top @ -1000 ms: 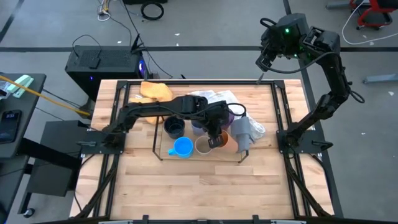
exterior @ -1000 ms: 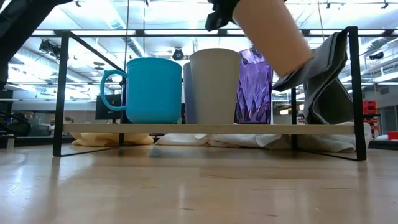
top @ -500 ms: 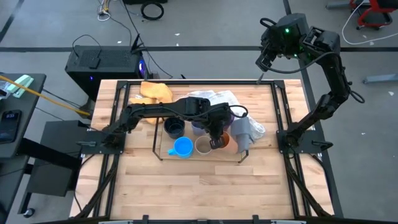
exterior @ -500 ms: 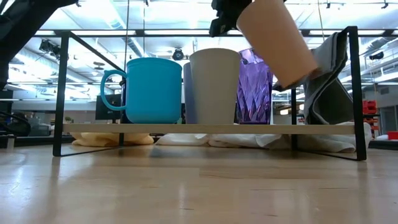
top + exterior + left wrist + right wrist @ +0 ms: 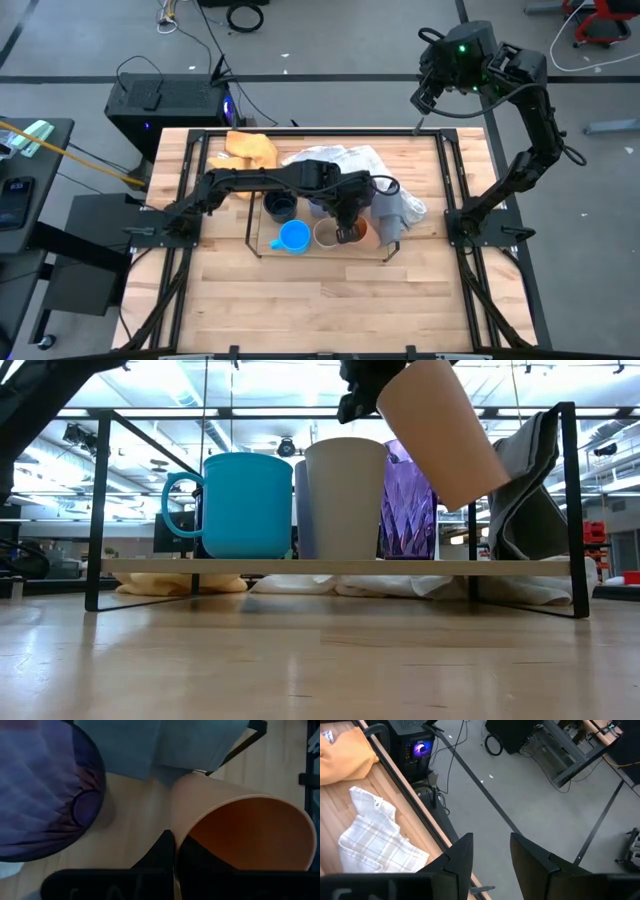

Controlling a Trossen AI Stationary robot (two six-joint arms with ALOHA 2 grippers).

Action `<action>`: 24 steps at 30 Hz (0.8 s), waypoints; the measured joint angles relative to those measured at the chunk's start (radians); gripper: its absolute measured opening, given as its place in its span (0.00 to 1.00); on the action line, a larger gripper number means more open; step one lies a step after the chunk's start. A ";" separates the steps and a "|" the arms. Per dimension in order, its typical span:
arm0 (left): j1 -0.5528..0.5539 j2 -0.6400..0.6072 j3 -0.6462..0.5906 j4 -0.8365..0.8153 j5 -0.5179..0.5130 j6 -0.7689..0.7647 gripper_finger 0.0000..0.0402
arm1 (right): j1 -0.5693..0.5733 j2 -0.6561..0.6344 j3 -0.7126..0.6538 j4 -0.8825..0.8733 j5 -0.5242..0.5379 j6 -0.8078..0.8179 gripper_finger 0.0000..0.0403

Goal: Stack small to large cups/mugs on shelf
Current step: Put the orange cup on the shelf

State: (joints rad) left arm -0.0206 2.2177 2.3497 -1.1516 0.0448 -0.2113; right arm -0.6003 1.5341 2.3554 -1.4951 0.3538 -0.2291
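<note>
Left gripper [image 5: 349, 232], at the centre of the high view, clenched on the rim of the orange cup [image 5: 442, 432]; cup tilted and lifted above the shelf [image 5: 300, 567], at the upper right of the low view, just beside the purple cup [image 5: 410, 500] and the grey cloth [image 5: 530, 490]. Tan cup [image 5: 345, 498] and blue mug [image 5: 245, 505] already upright on the shelf, left of centre.

Probably the placing step. To do it well: turn the cup upright first, then lower slowly into the free place right of the tan cup, without pushing the purple cup or catching the cloth. Release only once the base sits flat on the board.

Right gripper [image 5: 491, 851] parked high at the upper right of the high view, beyond the counter [image 5: 300, 300], jaws apart and holding nothing.
</note>
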 joint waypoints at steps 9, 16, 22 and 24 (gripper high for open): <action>0.000 0.000 0.000 -0.032 -0.047 0.042 0.02 | 0.000 0.000 0.000 0.001 -0.019 0.002 0.34; -0.001 0.000 0.006 -0.052 -0.042 0.079 0.02 | 0.000 0.000 0.000 0.008 -0.019 0.002 0.34; -0.001 -0.002 0.006 -0.067 -0.035 0.101 0.02 | 0.000 0.000 0.000 0.020 -0.019 0.001 0.34; -0.001 -0.013 0.006 -0.058 -0.033 0.109 0.02 | 0.000 0.000 0.000 0.019 -0.023 0.000 0.34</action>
State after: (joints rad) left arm -0.0212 2.2047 2.3554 -1.2098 0.0117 -0.1019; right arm -0.5999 1.5345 2.3554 -1.4757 0.3309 -0.2291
